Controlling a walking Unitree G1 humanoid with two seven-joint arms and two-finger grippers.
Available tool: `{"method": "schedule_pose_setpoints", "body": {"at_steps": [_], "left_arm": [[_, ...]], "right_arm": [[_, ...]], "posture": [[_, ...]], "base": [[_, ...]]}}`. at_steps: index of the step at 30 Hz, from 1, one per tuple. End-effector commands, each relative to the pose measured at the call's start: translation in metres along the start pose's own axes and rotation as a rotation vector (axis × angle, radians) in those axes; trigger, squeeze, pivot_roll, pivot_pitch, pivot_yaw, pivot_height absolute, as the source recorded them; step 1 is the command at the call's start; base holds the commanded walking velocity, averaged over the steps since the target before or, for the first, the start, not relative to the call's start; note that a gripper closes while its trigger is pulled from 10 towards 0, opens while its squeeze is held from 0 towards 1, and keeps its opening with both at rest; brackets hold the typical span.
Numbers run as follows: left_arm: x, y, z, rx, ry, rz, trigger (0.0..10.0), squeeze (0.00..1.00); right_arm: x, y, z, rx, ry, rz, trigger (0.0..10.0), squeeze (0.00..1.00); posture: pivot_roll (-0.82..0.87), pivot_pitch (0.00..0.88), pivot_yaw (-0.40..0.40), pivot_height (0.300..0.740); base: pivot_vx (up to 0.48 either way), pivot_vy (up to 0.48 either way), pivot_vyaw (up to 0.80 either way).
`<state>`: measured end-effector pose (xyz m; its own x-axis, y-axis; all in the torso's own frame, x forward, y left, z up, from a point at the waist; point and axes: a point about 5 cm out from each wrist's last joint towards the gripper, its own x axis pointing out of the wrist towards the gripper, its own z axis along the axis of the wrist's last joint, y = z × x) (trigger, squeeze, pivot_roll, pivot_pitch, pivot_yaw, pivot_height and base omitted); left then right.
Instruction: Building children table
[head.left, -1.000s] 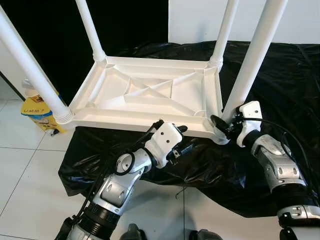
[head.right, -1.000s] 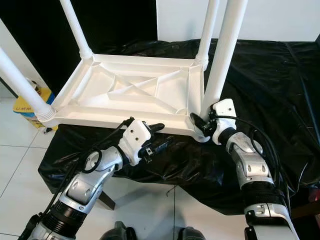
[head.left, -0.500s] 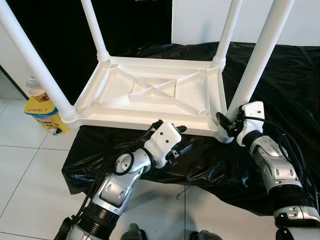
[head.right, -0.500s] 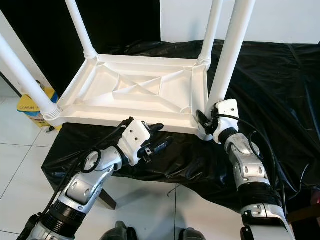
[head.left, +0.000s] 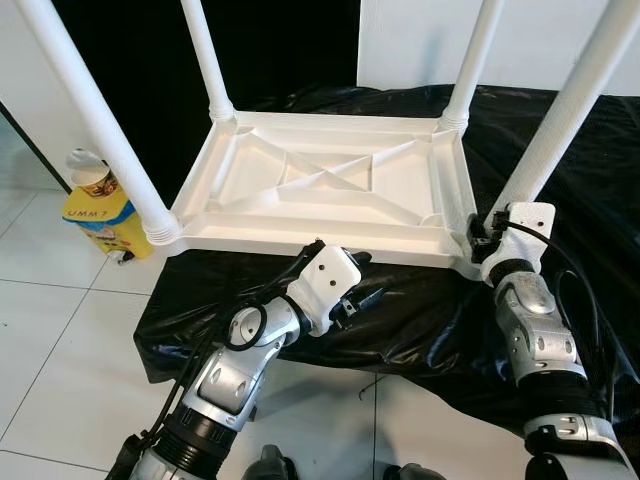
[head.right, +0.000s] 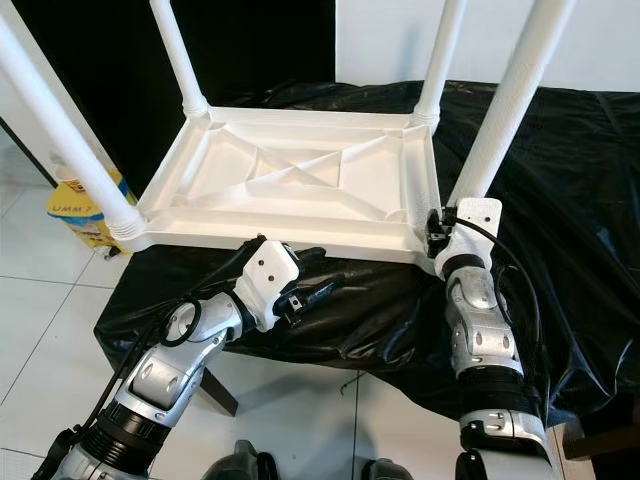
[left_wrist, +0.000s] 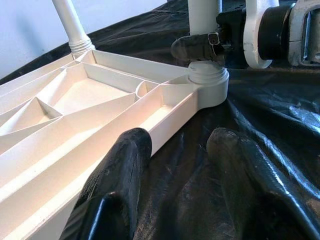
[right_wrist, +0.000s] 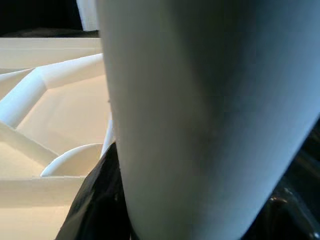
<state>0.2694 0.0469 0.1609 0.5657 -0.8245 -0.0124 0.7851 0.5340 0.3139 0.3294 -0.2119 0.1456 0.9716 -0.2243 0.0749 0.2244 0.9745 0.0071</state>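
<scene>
Left eye view, lower right: right tool (head.left: 484, 232) pinches the upturned white plastic table's (head.left: 330, 190) near leg (head.left: 560, 125), likely seating it. Left tool (head.left: 362, 285), fingers spread, hovers low beside the rim.

A low surface draped in crinkled black plastic sheeting (head.left: 560, 140) carries the upturned white plastic children's table (head.left: 330, 190) — its ribbed underside up, four white tubular legs rising; its near rim lies just beyond the left gripper (head.left: 352, 290); white tiled floor (head.left: 60, 330) lies beneath.
</scene>
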Motion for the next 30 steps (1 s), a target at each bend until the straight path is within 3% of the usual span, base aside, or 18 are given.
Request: {"method": "schedule_pose_setpoints", "body": {"at_steps": [1, 4, 6, 7, 8, 9, 15, 16, 23, 30], "left_arm": [[-0.001, -0.001, -0.002, 0.002, 0.005, -0.007, 10.0, 0.00], [-0.001, -0.001, -0.002, 0.002, 0.005, -0.007, 10.0, 0.00], [-0.001, -0.001, -0.002, 0.003, 0.005, -0.006, 10.0, 0.00], [-0.001, 0.000, -0.002, 0.005, 0.006, -0.003, 10.0, 0.00], [-0.001, 0.000, -0.002, 0.005, 0.006, -0.003, 10.0, 0.00], [0.000, 0.000, -0.002, 0.007, 0.005, 0.000, 10.0, 0.00], [-0.001, 0.002, -0.003, 0.014, 0.009, 0.011, 10.0, 0.00], [-0.002, 0.004, -0.004, 0.018, 0.013, 0.023, 10.0, 0.00], [-0.003, 0.007, -0.004, 0.023, 0.017, 0.036, 10.0, 0.00], [-0.022, 0.043, -0.015, 0.083, 0.099, 0.199, 10.0, 0.00]], "right_arm": [[-0.008, -0.016, -0.015, -0.016, 0.058, -0.178, 10.0, 0.00], [-0.008, -0.016, -0.015, -0.016, 0.058, -0.178, 10.0, 0.00], [-0.012, -0.008, -0.016, -0.013, 0.052, -0.250, 10.0, 0.00], [-0.015, 0.003, -0.015, 0.000, 0.036, -0.302, 10.0, 0.00], [-0.015, 0.003, -0.015, 0.000, 0.036, -0.302, 10.0, 0.00], [-0.016, 0.013, -0.011, 0.025, 0.008, -0.306, 10.0, 0.00], [-0.017, 0.018, -0.005, 0.036, -0.040, -0.283, 10.0, 0.00], [-0.017, 0.016, -0.002, 0.031, -0.071, -0.256, 10.0, 1.00], [-0.021, 0.017, 0.003, 0.032, -0.110, -0.218, 10.0, 1.00], [-0.049, 0.021, 0.004, -0.040, -0.194, -0.078, 10.0, 1.00]], "posture": [[0.05, 0.073, 0.033, 0.740], [0.05, 0.073, 0.033, 0.740], [0.05, 0.070, 0.032, 0.740], [0.05, 0.068, 0.031, 0.740], [0.05, 0.068, 0.031, 0.740], [0.05, 0.066, 0.028, 0.740], [0.05, 0.067, 0.023, 0.740], [0.05, 0.069, 0.023, 0.740], [0.05, 0.073, 0.024, 0.740], [0.05, 0.089, 0.028, 0.740]], "base": [[0.000, 0.000, 0.00], [0.000, 0.000, 0.00], [0.000, 0.000, 0.00], [0.000, 0.000, 0.00], [0.000, 0.000, 0.00], [0.000, 0.000, 0.00], [0.000, 0.000, 0.00], [0.000, 0.000, 0.00], [0.000, 0.000, 0.00], [0.000, 0.000, 0.00]]}}
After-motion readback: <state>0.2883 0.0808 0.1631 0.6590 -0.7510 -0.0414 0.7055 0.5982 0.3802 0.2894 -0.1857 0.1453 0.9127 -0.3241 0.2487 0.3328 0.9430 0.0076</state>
